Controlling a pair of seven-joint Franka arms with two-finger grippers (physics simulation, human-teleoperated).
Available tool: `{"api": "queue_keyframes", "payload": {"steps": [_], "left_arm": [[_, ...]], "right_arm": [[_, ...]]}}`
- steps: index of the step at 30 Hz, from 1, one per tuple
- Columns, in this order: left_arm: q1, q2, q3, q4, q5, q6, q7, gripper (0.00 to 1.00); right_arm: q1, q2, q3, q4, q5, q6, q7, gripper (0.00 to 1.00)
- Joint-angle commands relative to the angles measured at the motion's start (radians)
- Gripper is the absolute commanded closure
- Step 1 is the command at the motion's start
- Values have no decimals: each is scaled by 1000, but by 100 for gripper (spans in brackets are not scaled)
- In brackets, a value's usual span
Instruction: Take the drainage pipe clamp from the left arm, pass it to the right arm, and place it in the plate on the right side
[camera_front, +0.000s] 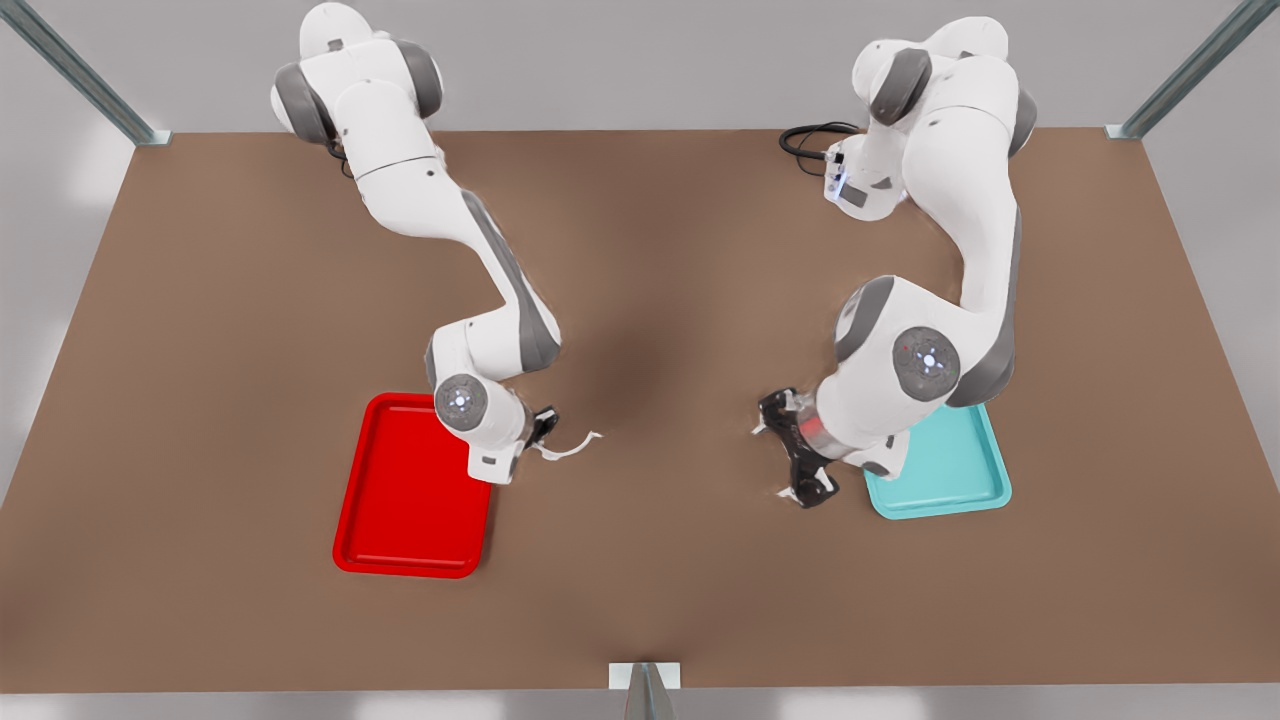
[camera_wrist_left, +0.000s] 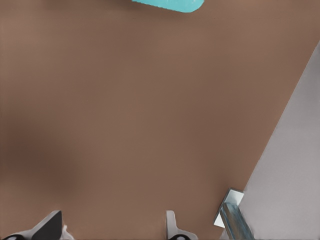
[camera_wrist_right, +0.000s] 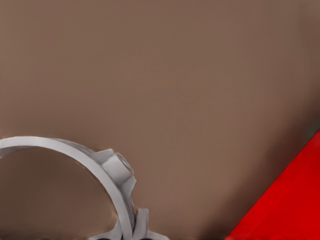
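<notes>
White drainage pipe clamp (camera_front: 570, 446) is pinched in right end effector (camera_front: 543, 428), just beside the red plate (camera_front: 400, 520), prob for the drop. Left end effector (camera_front: 800, 455) waits spread by teal tray (camera_front: 950, 470), w/ nothing held.

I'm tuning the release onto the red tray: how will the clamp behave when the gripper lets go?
The clamp is a thin open half-ring, so probably light and slightly springy. The right gripper pinches it near one end, the rest sticking out, so it seems stiff enough not to droop. Its curved back may let it rock or slide on the plate.
</notes>
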Motion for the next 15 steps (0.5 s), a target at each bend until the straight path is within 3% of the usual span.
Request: {"api": "queue_keyframes", "payload": {"steps": [1, 2, 3, 4, 11, 12, 15], "left_arm": [[133, -66, 0, 14, 17, -573, 1801, 0], [148, -104, -17, -2, 137, -616, 2036, 0], [173, -362, -18, -410, 149, -305, 2124, 0], [159, -346, -29, -375, 164, -397, 2116, 0], [238, -265, -28, -236, 69, -369, 2128, 0], [228, -257, -29, -243, 66, -323, 2127, 0], [227, -257, -31, -237, 75, -311, 2127, 0]], "right_arm": [[-69, -14, -1, -30, -96, -58, -77, 79], [-109, -16, -3, -29, -125, -57, -82, 79], [-142, -11, -4, -23, -170, -55, -82, 79], [-175, -5, -3, -20, -201, -49, -99, 79], [-238, 27, -8, -30, -244, -43, -100, 77], [-243, 29, -8, -32, -244, -49, -99, 0], [-247, 33, -8, -24, -234, -49, -97, 0]]}}
